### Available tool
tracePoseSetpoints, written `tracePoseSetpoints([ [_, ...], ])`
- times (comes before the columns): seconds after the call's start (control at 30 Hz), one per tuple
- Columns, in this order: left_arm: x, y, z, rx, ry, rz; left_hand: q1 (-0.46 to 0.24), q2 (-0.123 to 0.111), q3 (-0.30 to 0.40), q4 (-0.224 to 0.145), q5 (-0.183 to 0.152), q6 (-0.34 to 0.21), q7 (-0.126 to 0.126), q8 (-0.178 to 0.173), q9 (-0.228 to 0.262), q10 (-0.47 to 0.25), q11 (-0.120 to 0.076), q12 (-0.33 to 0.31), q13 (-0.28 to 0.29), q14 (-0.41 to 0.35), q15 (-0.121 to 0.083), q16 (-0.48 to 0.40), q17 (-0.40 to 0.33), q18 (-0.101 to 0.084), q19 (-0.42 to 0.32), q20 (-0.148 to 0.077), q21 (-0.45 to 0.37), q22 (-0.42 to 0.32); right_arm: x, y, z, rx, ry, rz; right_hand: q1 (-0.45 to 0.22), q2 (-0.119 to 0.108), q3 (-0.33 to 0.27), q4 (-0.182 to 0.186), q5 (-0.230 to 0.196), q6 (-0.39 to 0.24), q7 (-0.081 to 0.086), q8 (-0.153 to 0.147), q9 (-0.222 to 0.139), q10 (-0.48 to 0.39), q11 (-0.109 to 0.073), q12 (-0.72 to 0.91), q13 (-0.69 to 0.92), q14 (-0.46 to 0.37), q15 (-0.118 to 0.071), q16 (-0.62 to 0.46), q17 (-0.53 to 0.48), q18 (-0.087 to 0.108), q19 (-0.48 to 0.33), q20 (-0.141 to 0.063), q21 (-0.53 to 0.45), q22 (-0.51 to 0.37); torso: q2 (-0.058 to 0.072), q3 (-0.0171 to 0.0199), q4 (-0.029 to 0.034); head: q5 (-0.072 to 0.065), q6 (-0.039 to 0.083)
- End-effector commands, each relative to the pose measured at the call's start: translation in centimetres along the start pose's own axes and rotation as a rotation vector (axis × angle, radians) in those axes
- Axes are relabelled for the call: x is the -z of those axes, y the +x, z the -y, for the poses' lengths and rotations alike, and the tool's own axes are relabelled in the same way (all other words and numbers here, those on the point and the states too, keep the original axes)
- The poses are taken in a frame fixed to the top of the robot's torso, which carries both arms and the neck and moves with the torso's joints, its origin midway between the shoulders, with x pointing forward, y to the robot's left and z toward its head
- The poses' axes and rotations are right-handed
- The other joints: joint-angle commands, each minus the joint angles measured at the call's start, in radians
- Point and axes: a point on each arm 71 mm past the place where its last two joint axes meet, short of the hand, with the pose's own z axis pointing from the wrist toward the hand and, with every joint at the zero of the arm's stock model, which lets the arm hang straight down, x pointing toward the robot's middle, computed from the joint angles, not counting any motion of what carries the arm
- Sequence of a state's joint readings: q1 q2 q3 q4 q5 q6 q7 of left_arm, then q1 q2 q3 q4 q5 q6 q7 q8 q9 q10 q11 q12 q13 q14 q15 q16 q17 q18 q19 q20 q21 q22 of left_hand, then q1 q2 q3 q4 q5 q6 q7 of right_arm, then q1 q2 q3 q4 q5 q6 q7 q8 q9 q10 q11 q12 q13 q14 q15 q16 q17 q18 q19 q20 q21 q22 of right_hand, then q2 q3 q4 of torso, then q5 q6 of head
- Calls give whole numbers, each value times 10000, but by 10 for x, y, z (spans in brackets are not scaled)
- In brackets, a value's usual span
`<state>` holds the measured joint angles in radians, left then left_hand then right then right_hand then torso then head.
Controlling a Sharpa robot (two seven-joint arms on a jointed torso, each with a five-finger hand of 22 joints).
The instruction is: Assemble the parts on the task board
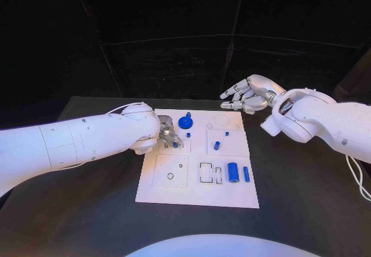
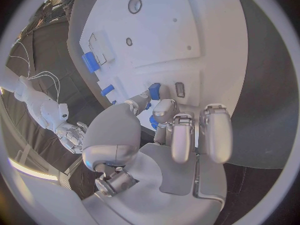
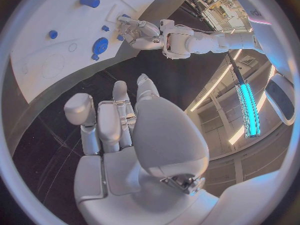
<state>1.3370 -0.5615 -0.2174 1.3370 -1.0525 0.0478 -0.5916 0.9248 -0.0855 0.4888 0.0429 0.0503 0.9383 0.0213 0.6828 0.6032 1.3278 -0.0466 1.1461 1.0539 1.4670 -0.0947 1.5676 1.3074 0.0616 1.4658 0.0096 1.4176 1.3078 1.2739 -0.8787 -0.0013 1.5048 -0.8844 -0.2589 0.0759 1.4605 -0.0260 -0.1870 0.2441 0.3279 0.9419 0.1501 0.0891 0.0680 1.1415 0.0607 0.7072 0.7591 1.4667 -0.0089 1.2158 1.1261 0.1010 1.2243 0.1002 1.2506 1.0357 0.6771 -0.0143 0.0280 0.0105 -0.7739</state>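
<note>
The white task board point(image 1: 198, 191) lies in the middle of the black table. My left hand point(image 1: 167, 135) hangs low over its far left part, and the thumb and a finger are open near a small blue part point(image 2: 154, 91) beside a small slot point(image 2: 180, 89) in the board point(image 2: 164, 31). A blue gear-shaped part point(image 1: 185, 122) stands just beyond that hand. Small blue pegs point(image 1: 217, 144) stand mid-board, and a blue cylinder point(image 1: 232, 172) and a thin blue bar point(image 1: 246, 173) lie near the right edge. My right hand point(image 1: 246, 97) hovers past the board's far right corner, fingers apart, holding nothing.
The right wrist view looks back over my right hand point(image 3: 115, 130) at the board point(image 3: 37, 60), the gear-shaped part point(image 3: 100, 45) and my left hand point(image 3: 141, 32). Bare black table surrounds the board. White cables point(image 1: 357, 179) hang by the right arm.
</note>
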Motion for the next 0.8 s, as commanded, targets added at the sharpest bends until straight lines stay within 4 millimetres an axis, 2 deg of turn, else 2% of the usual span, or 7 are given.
tracePoseSetpoints([
  [0.03,0,1,-1,-59,-76,-162,-203,-33,-294,145,36,101,17,59,21,72,16,76,18,1038,-89,32,2634,-158,387,-39,64,473,0,0,-2,13,-106,-53,-48,98,-83,16,3,14,-35,46,15,33,-26,-38,-20,37,-72,-73,-17,143,-39,-51,-63,-23,-8,-1,12,1,0],
  [0.2,0,0,-2,1,-123,-86,-653,-203,-1109,551,29,134,2,75,30,87,9,107,35,1038,-93,32,2634,-160,390,-41,66,494,0,0,-2,15,-103,-49,-57,100,-94,22,-5,12,-34,46,15,30,-25,-39,-26,31,-71,-94,-38,148,-54,-50,-81,-48,-7,-3,10,-9,6],
  [0.6,2,-6,-9,506,-88,349,-594,-102,-2875,1260,3,95,-30,83,50,34,-20,74,-23,1038,-132,32,2634,-137,357,-79,-31,413,0,-1,-2,20,-103,-28,-140,114,-175,83,-65,-15,-23,40,11,12,-12,-44,-59,16,-61,-142,-66,159,-90,-44,-137,-113,-7,-9,7,-35,77],
  [0.73,7,-17,-7,1019,180,558,-502,-59,-3201,1421,0,21,-9,61,48,-37,-8,-4,-114,1038,-122,32,2634,-117,328,-82,-105,326,-1,-1,-1,24,-96,-15,-154,118,-190,94,-85,-19,-21,39,10,10,-10,-42,-64,14,-59,-151,-71,159,-90,-42,-142,-115,-8,-5,13,-46,89],
  [0.8,11,-27,-5,1348,369,642,-343,-30,-3380,1468,-14,-122,46,-19,16,-213,27,-239,-385,1038,-97,32,2634,-89,279,-62,-218,184,-1,-1,-1,27,-90,-9,-161,121,-197,99,-94,-21,-20,39,10,10,-9,-41,-66,14,-58,-150,-67,159,-90,-41,-145,-117,-15,-1,7,-54,118],
])
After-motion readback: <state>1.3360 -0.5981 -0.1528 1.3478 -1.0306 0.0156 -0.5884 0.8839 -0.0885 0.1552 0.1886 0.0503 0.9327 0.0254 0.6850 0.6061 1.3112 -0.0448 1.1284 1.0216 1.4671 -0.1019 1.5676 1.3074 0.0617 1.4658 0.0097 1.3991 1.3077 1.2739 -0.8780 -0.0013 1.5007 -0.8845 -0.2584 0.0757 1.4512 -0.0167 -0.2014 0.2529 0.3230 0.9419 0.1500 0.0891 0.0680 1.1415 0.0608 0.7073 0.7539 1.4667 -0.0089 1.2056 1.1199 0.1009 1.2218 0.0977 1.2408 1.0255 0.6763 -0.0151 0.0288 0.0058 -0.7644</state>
